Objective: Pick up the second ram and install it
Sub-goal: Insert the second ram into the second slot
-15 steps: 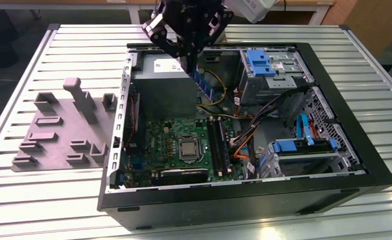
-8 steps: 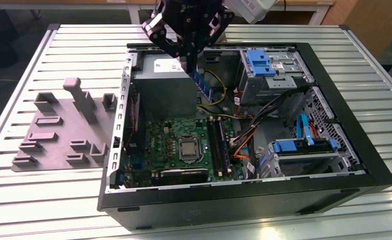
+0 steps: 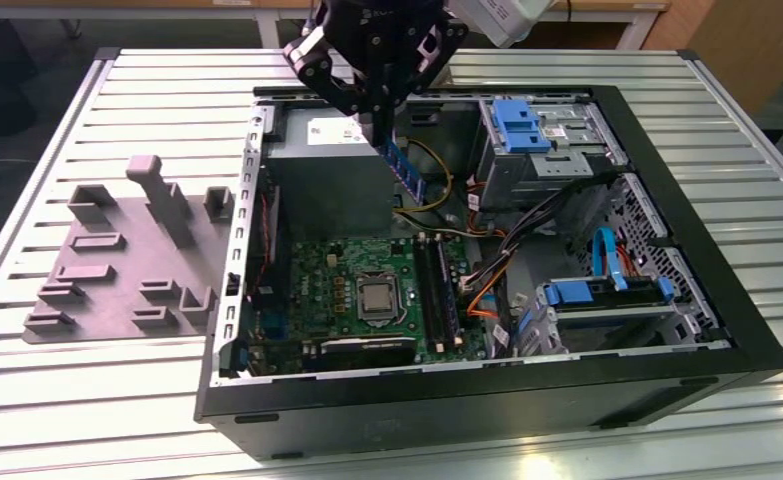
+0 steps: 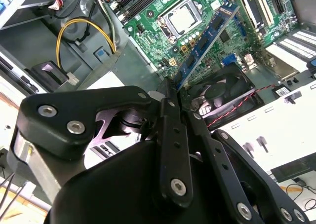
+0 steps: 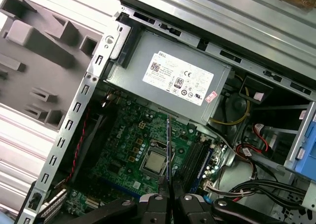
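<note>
Pickup is done: the gripper [image 3: 379, 118], clamped around the memory stick [image 3: 407, 172], holds it on edge above the open computer case [image 3: 498, 405], apart from the black slots [image 3: 434, 288]; it is not yet installed.

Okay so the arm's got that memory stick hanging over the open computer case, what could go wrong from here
Likely risks:
The gripper pinches the second ram by one end, so the stick may tilt or slip.
The memory slots are narrow; a slanted stick could strike the motherboard instead.
The loose cables beside the slots could snag it.
</note>
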`<state>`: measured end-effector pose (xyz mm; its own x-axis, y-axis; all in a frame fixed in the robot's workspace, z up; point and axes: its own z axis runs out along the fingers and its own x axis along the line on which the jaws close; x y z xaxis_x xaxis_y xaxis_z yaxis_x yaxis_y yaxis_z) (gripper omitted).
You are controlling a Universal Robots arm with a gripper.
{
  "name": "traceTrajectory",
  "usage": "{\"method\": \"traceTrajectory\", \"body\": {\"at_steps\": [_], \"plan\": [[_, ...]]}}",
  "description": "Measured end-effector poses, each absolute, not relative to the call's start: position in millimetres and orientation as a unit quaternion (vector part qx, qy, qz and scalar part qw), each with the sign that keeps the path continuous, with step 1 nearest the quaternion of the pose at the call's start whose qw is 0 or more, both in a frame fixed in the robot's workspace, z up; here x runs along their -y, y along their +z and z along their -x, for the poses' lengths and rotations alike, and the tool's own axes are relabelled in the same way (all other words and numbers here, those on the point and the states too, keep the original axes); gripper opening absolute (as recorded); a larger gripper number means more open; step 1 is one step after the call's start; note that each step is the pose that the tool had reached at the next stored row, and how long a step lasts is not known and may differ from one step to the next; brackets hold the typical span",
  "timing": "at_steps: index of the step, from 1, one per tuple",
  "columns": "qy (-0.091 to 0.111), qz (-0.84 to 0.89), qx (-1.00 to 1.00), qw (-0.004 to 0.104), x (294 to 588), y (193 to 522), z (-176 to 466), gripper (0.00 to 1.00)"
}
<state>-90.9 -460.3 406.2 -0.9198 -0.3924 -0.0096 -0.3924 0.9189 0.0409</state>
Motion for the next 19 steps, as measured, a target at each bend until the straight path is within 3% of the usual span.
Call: {"method": "traceTrajectory", "body": {"at_steps": [19], "plan": [[0.021,0.194,-0.981,0.001,460.3,406.2,90.9,0.14]]}}
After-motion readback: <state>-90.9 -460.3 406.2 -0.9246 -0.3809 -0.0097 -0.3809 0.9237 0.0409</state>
